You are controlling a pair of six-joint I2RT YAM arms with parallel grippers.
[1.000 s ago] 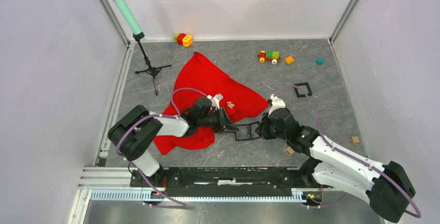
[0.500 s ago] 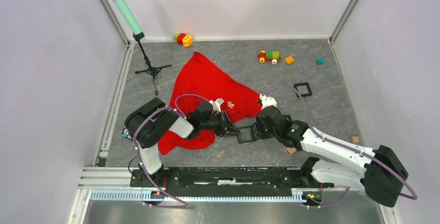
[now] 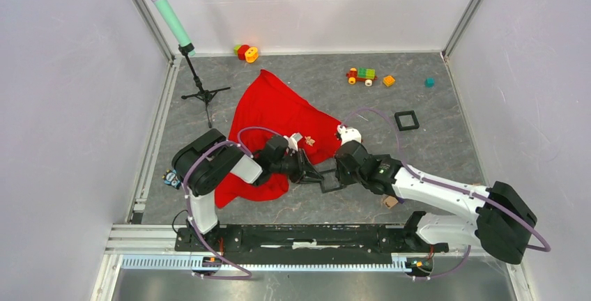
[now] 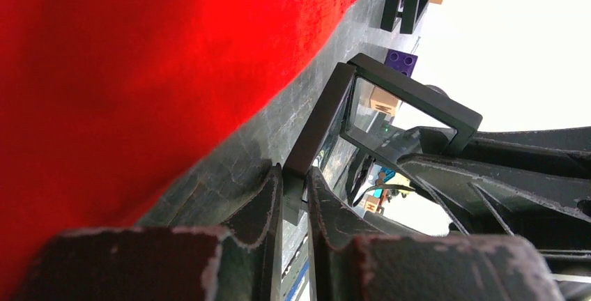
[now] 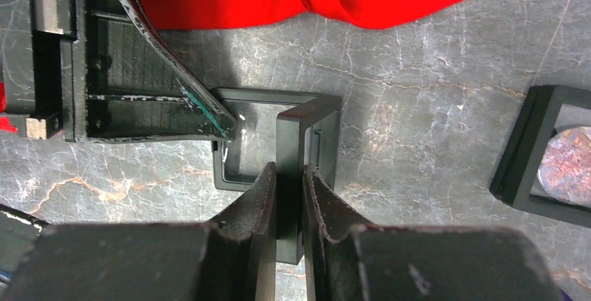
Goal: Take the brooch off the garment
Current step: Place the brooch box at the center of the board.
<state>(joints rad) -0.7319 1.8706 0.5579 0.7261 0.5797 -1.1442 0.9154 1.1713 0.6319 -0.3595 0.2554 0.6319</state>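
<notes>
Right end effector (image 5: 289,175) has slid in toward the garment (image 3: 275,109), bringing the black frame's right half closer to its other half.

Both end effectors are clenched on that one opened black frame, just off the garment's near hem on the grey surface (image 3: 432,148). The left end effector (image 4: 295,182) pinches one edge and the right pinches the upright half. The brooch (image 3: 309,141) lies on the garment close to that hem, just beyond the left end effector, and neither end effector touches it. A second black frame (image 3: 406,120) sits well apart, off the garment's right side.
</notes>
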